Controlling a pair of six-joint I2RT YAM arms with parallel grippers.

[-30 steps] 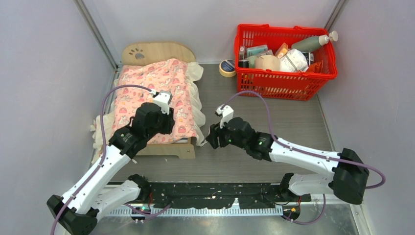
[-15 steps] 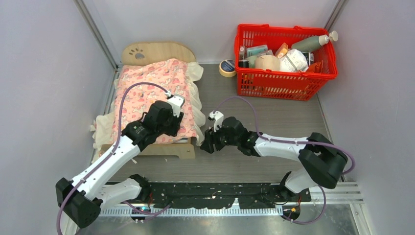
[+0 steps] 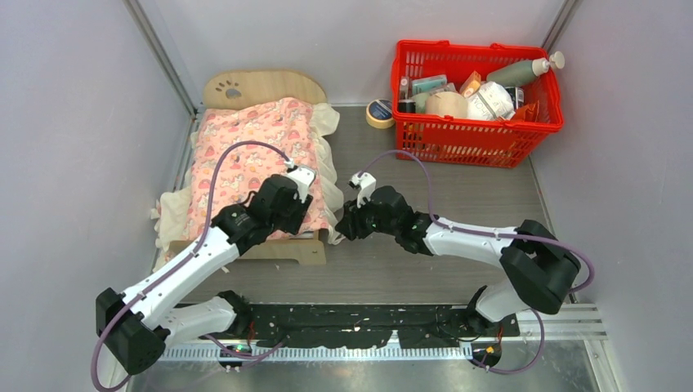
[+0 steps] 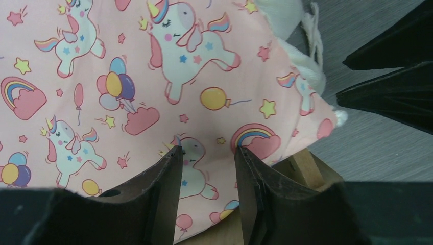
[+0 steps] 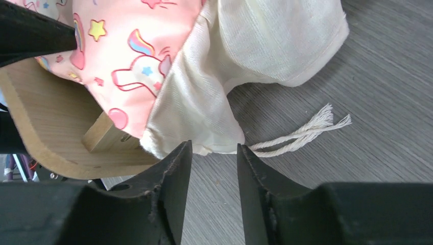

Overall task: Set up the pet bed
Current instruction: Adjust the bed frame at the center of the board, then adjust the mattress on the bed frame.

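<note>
The pet bed, a light plywood frame with an arched paw-print headboard, stands at the left under a pink unicorn blanket with a cream frill. My left gripper is open over the blanket's near right corner, fingertips just above the cloth, the gripper holding nothing. The footboard shows below the hem. My right gripper is low beside that corner. In its wrist view the right gripper is open, tips at the frill's lower edge, near a white tassel.
A red basket full of bottles and packets stands at the back right, with a roll of tape to its left. Grey walls close in the left, back and right sides. The right gripper's dark body shows in the left wrist view.
My left gripper has come down over the blanket's near right corner and opened wider. My right gripper has moved left up to the frill and its jaws have narrowed.
</note>
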